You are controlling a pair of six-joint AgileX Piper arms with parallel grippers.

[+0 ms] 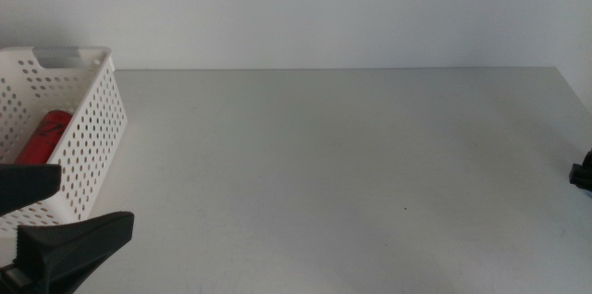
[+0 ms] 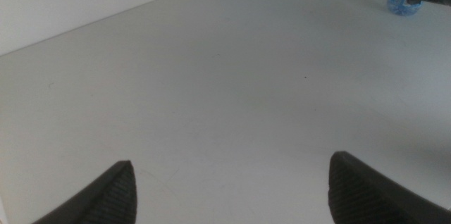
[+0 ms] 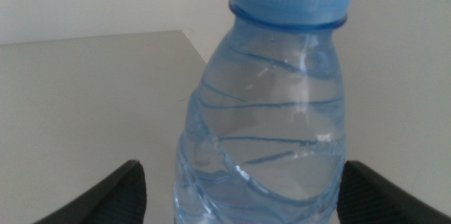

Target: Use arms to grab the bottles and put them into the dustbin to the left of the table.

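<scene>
Table | right tool straddles water bottle | left tool spread

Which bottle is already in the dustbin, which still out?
The red can lies inside the dustbin. The blue-capped water bottle is still out, standing between the open right gripper jaws.

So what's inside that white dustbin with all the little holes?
Inside the white holed plastic dustbin lies a slim red can, seen over the rim. The dustbin's near end is hidden behind the left gripper, so anything there can't be seen.
</scene>
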